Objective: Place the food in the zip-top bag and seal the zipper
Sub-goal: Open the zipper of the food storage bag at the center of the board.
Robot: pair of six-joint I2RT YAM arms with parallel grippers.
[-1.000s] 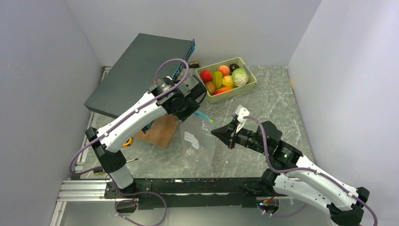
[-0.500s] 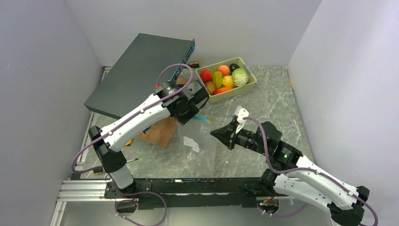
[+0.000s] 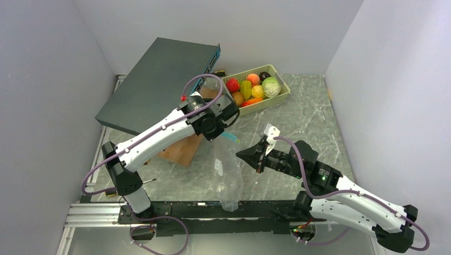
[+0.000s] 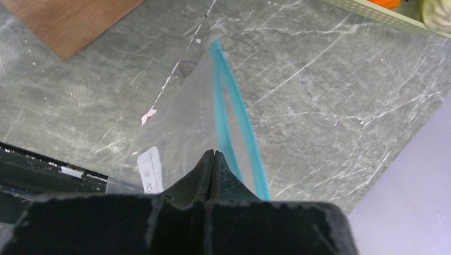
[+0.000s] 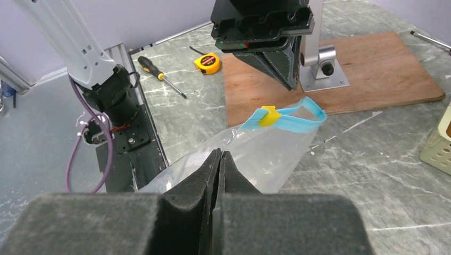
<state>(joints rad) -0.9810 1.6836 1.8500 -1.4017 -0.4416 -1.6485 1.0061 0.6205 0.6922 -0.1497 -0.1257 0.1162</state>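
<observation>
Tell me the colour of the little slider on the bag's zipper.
Yellow slider on a teal-blue zipper; right wrist view shows it best.

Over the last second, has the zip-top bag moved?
Yes. The zip-top bag's lower end now overlaps the black base rail at the near edge; earlier it stopped short of it.

Top external high above and behind the rig, looking down over whole worktop, left wrist close, facing straight down, right wrist low, close, facing left arm, all three share zip-top bag
</observation>
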